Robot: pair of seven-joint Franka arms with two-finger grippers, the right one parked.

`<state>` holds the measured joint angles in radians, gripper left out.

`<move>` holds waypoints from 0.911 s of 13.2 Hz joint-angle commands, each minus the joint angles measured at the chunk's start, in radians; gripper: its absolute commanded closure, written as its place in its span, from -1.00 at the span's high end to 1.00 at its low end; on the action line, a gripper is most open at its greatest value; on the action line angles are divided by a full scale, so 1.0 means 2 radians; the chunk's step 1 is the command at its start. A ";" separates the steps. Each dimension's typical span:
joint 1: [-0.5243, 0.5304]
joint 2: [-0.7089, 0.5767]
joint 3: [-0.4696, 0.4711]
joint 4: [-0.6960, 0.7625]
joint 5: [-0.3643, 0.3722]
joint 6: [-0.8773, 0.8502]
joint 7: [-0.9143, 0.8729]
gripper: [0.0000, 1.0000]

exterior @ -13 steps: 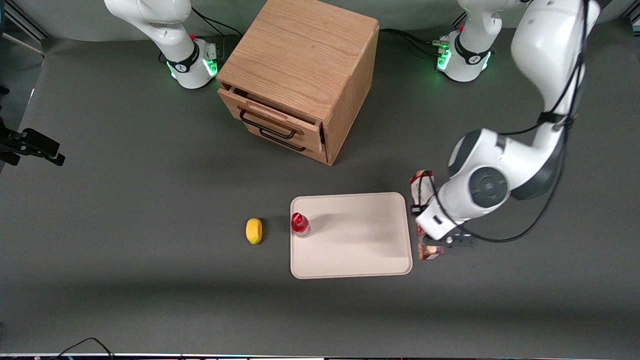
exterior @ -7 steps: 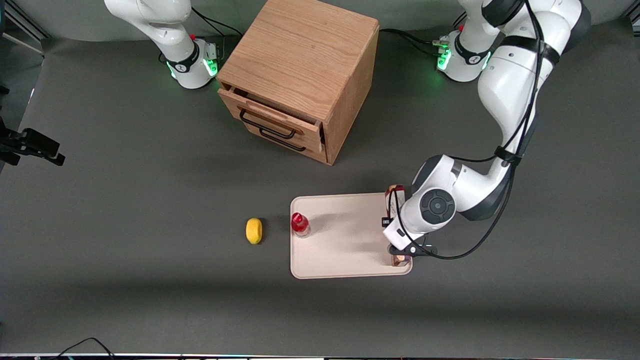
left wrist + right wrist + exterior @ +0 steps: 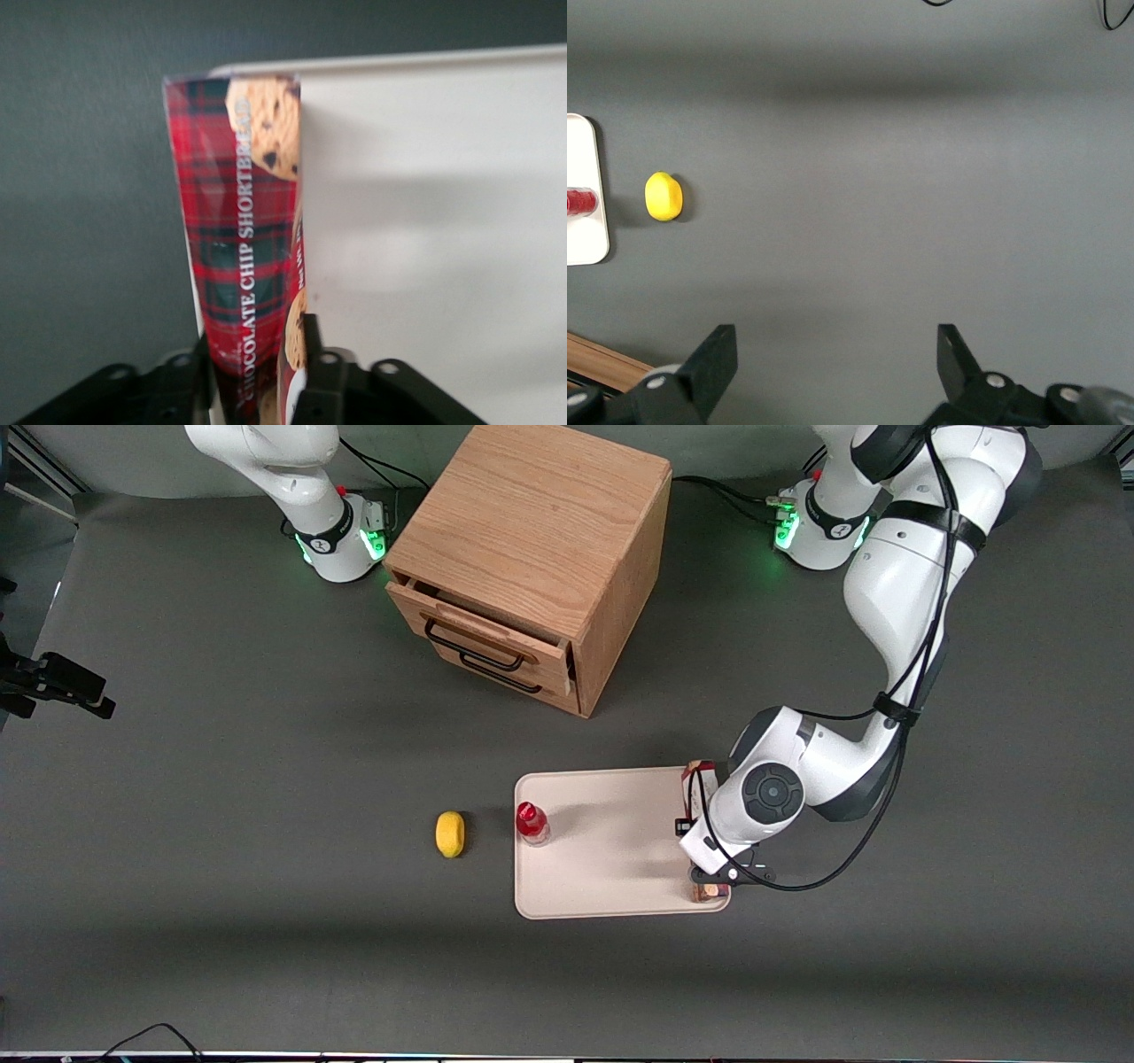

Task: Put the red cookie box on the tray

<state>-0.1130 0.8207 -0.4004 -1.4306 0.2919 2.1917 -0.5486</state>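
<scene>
Placing step — gripper (image 3: 257, 381) opening around red cookie box (image 3: 244, 266), resting along the tray (image 3: 611, 868) edge nearest the working arm. Next: finish opening, then lift clear.

Red cookie box (image 3: 694, 779): arm is covering its middle in front view; end effector (image 3: 257, 372) fingertips lying inside picture edge.

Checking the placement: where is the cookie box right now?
The cookie box is resting on the tray between the opening fingers, at the edge toward the working arm's end, away from the bottle.
</scene>
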 commanded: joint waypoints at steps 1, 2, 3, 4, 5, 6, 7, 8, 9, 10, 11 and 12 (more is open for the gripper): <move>0.002 -0.036 0.008 -0.008 0.007 0.004 -0.011 1.00; 0.008 -0.067 0.008 -0.023 0.007 -0.005 -0.009 1.00; 0.026 -0.105 0.008 -0.052 0.001 -0.004 -0.008 1.00; 0.036 -0.137 0.008 -0.069 -0.012 -0.008 -0.007 1.00; 0.046 -0.167 0.008 -0.082 -0.022 -0.021 -0.003 1.00; 0.060 -0.194 0.007 -0.088 -0.026 -0.047 0.016 1.00; 0.070 -0.219 0.008 -0.088 -0.032 -0.083 0.046 1.00; 0.084 -0.247 0.014 -0.088 -0.043 -0.124 0.081 1.00; 0.096 -0.274 0.022 -0.088 -0.061 -0.159 0.114 1.00; 0.106 -0.299 0.036 -0.088 -0.080 -0.193 0.146 1.00; 0.112 -0.322 0.049 -0.089 -0.089 -0.213 0.178 1.00; 0.120 -0.344 0.064 -0.093 -0.094 -0.224 0.212 1.00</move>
<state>0.1004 0.2469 -0.3178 -1.5455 0.1445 1.7794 -0.2422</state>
